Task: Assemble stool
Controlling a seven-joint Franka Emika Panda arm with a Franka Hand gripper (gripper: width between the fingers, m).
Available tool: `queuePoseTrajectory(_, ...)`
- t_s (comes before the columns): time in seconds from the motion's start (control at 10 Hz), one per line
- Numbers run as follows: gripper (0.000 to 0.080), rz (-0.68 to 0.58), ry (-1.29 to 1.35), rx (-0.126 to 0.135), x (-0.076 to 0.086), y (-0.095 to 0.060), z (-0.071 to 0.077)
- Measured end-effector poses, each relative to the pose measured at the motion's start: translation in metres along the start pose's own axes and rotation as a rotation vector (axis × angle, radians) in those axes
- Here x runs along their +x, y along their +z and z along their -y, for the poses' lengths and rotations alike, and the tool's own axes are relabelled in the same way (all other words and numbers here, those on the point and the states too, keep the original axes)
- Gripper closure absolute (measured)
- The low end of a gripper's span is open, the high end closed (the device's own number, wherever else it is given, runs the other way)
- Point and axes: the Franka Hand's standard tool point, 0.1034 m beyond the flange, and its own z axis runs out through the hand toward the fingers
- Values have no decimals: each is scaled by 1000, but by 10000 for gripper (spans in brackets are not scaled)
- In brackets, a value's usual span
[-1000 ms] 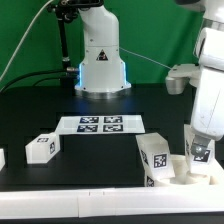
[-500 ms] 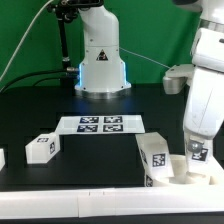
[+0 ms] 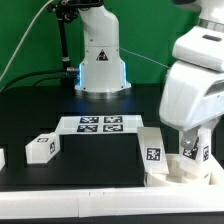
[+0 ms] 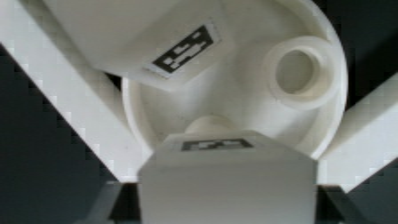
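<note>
A marker board [image 3: 100, 124] carrying several black-and-white tags is seen lying flat on the black tabletop [image 3: 40, 110], near the exterior view's middle. Behind the tabletop, a green backdrop [image 3: 150, 30] is seen across the far side.

Place: robotics lab
Backdrop: green curtain [image 3: 30, 40]
Bench: black table [image 3: 40, 108] carrying a white robot base [image 3: 100, 62]
Fiducials: marker board [image 3: 100, 124], well apart from the jaws

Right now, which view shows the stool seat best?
The wrist view: the seat fills the frame, with one open socket plainly visible beyond a tagged leg. The exterior view shows only part of it; the legs and the white rail hide the rest.
</note>
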Motion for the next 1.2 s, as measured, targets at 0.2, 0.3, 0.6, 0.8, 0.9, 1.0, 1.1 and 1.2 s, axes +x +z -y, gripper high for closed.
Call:
queuePoseTrajectory(0.2,462,-6,182,11,0,1,-5)
queuePoseTrajectory(0.3,462,-9,354,21,1,0,-4)
queuePoseTrajectory(0.6,462,25,691,111,1,1,-5)
queuePoseTrajectory(0.8,462,31,816,109,2,1,-4)
queuePoseTrajectory(0.9,462,36,898,108,2,1,-4)
queuePoseTrajectory(1.0,462,40,975,107,2,1,-4)
queuePoseTrajectory(1.1,462,28,1052,113,3,2,-7)
queuePoseTrajectory(1.2,462,-14,1145,143,4,3,-17)
